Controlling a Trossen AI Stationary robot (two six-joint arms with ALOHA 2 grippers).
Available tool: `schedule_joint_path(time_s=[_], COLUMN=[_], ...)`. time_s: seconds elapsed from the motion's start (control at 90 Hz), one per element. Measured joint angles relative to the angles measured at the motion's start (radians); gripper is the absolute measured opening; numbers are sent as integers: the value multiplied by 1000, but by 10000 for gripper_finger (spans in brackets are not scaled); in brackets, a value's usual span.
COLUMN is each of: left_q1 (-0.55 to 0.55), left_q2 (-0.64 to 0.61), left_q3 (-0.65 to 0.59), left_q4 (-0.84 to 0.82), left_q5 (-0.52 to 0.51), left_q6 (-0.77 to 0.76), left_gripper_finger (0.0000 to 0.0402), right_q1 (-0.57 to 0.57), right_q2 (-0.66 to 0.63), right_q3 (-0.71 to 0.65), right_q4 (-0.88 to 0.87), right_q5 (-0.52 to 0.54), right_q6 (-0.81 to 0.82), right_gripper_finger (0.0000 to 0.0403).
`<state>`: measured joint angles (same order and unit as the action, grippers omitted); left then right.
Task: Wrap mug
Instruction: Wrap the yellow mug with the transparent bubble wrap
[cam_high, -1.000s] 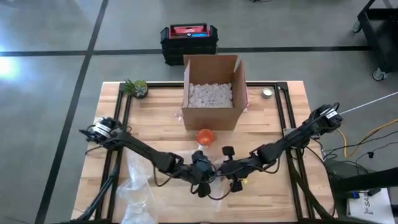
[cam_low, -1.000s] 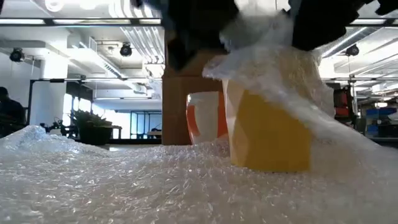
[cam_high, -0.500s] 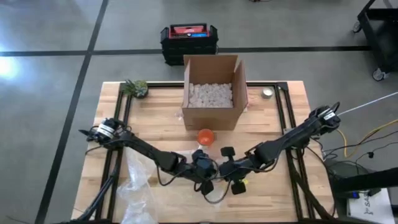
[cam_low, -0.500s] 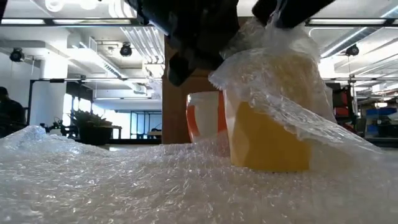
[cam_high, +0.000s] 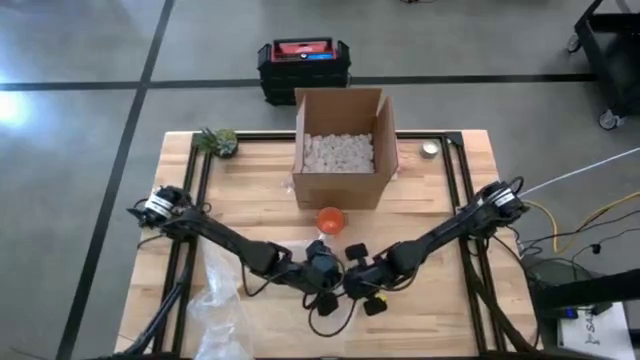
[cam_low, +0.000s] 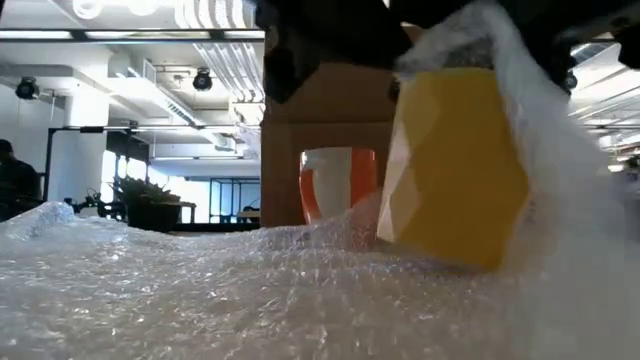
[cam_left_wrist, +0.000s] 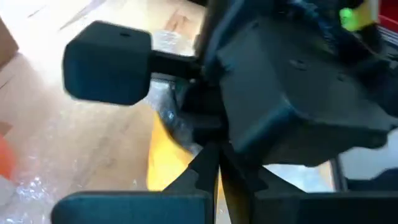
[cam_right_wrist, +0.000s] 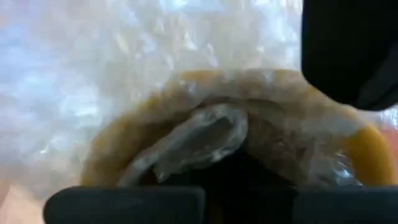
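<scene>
Left jaws (cam_high: 330, 291): low over the near middle of the bench, pressed in against the right arm's wrist; whether they are wide or narrow I cannot tell.
Right jaws (cam_high: 352, 284): just beside the left ones, over the mug's mouth; their own view looks down into wrap stuffed inside the rim, but their spread is hidden.
Mug (cam_low: 460, 160): yellow, faceted, tipped up off the wrap on one edge; half a second ago it stood flat.
Wrap (cam_low: 180, 290): the flap that draped down the mug's front now rises up its far side past the rim, leaving the near face bare.
Meaning: my reading is that the arms are rolling the mug into the sheet, with the fold only part made and one side not yet covered.
Orange mug (cam_high: 330, 218): upright behind, just before the box, well clear of the arms.
Box (cam_high: 343, 146): open, with white filler, at the bench's far middle.
Bench (cam_high: 440, 310): pale wood; more wrap trails off its near left corner; a small plant (cam_high: 218, 141) far left.
Room: grey floor, a black and red case (cam_high: 304, 66) beyond the bench.
</scene>
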<state>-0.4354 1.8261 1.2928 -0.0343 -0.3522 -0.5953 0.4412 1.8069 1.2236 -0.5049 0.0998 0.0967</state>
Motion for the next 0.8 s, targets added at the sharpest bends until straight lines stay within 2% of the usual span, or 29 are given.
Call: schedule_joint_path(time_s=[0.1,0.533,0.8], left_q1=[-7,8,17], left_q2=[-7,107,148], left_q3=[1,3,8], left_q4=[4,44,54], left_q5=[22,30,18], left_q6=[-5,-22,-37], left_gripper_finger=[0,0,0], right_q1=[-2,-8,-2], right_q2=[-9,-10,-12], right_q3=[0,-1,51], right_q4=[13,52,-31], right_q5=[1,8,-3], right_q6=[-5,-4,3], right_gripper_finger=[0,0,0])
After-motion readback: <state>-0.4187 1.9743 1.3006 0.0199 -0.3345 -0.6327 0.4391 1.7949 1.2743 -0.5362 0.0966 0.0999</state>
